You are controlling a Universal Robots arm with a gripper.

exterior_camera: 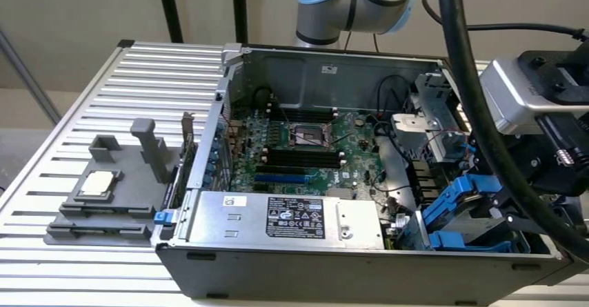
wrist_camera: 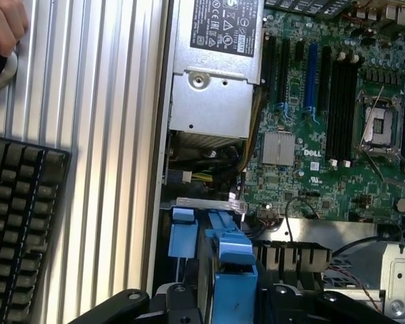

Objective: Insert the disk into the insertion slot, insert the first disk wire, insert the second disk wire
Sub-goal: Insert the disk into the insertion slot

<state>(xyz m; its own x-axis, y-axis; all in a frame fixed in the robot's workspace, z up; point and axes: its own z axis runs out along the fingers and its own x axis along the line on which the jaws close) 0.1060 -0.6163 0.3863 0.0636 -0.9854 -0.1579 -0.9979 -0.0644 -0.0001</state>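
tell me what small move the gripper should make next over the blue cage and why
Probably a slow, straight descent: the gripper hangs directly over the insertion slot on the exterior view's right, with a blue frame lined up just beneath it. Whether anything is already seated can't be seen, so go gently.

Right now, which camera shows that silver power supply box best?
The exterior view: the power supply shows whole, along the near wall of the case, with its full label. In the wrist view the power supply is cut off by the picture's edge, with part of the label showing.
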